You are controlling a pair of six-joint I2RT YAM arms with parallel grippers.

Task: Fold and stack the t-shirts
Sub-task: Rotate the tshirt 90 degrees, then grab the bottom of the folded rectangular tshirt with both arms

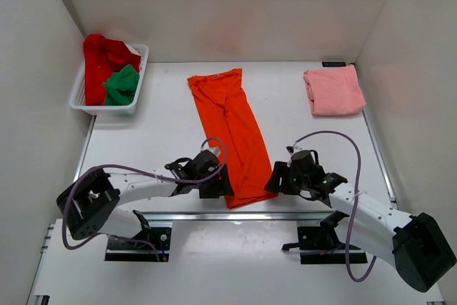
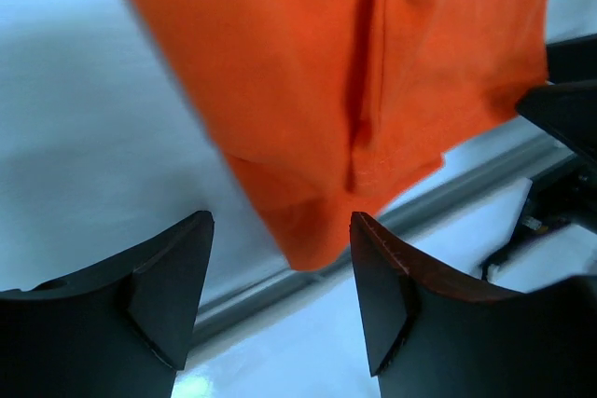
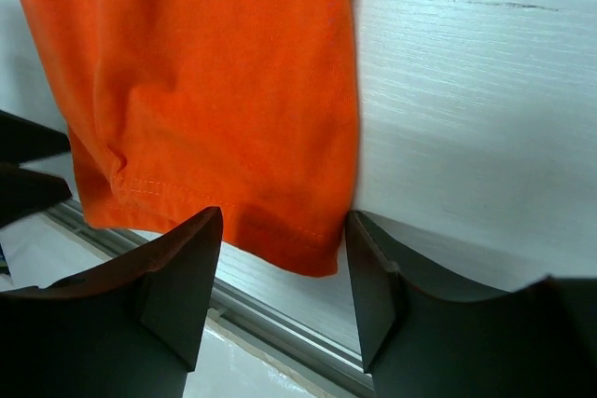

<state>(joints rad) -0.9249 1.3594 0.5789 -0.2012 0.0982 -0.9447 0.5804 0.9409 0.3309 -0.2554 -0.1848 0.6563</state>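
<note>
Stretching far-to-near, narrow folded orange t-shirt (image 1: 230, 133), hem at near end.

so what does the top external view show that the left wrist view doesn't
Only the top external view: the white basket holding the red t-shirt and green t-shirt, the folded pink t-shirt at far right, and the orange t-shirt at full length. Only the left wrist view: the near corner of the orange t-shirt up close, with the left hand open just short of it. Both: the orange t-shirt lying on the white table, its near end at the table's edge.
</note>
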